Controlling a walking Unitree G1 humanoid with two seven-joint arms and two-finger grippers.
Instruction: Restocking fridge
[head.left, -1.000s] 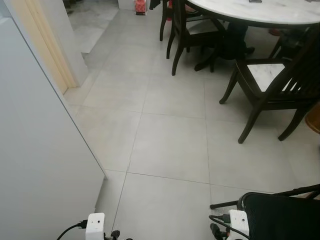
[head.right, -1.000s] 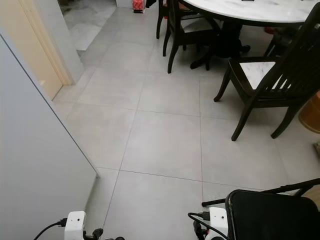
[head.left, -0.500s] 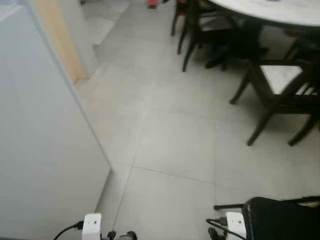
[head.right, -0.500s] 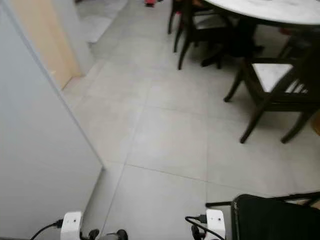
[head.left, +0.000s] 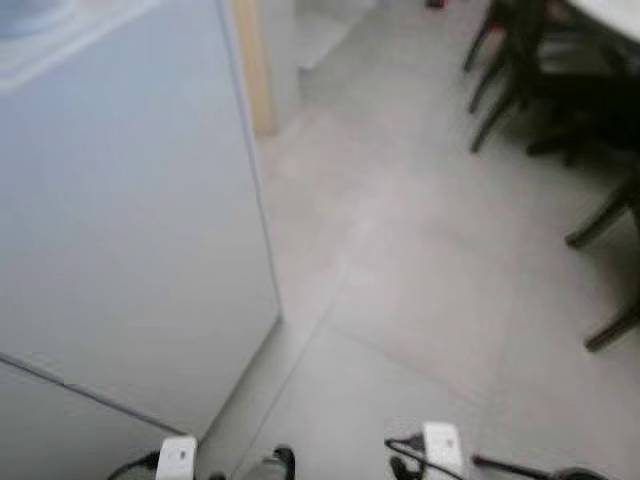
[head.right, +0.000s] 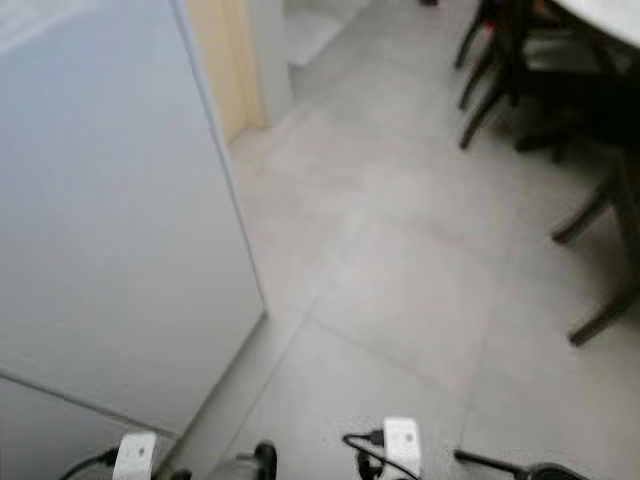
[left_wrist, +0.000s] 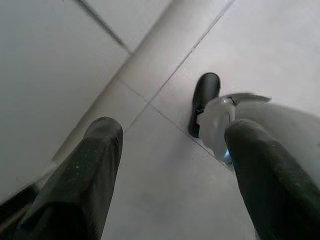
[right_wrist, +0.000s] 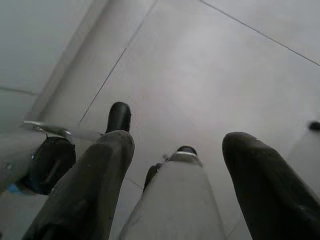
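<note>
So closest to the camera, at the very bottom edge of the head views, you've got the robot's white wrist blocks with cables poking up. Both arms are hanging low. The left gripper (left_wrist: 167, 170) has its two black fingers (left_wrist: 80, 185) spread wide apart with nothing between them, just floor tile and what looks like the robot's own leg and foot. Same story for the right gripper (right_wrist: 172, 175): fingers parted, empty, pointing at the floor (head.left: 420, 300).

Filling the left half of the frame is a big pale flat panel (head.left: 120, 220), which I'd guess is the side or door of some unit, can't say which or what unit, and no handle is in sight. It's right beside the robot. Nothing to restock with is in either gripper, so the task looks barely started.

What I'd worry about: everything's blurry, so the robot seems to be mid-turn, and that panel's corner edge sits very near its left side. Swing a bit too far and the left arm or shoulder could clip it.

Further off, upper right of the frame, dark chair legs (head.left: 500, 80) and a table's edge. Going forward or drifting right could tangle a foot in them.

Past the panel, top centre, a pale wooden door frame (head.left: 255, 70).
</note>
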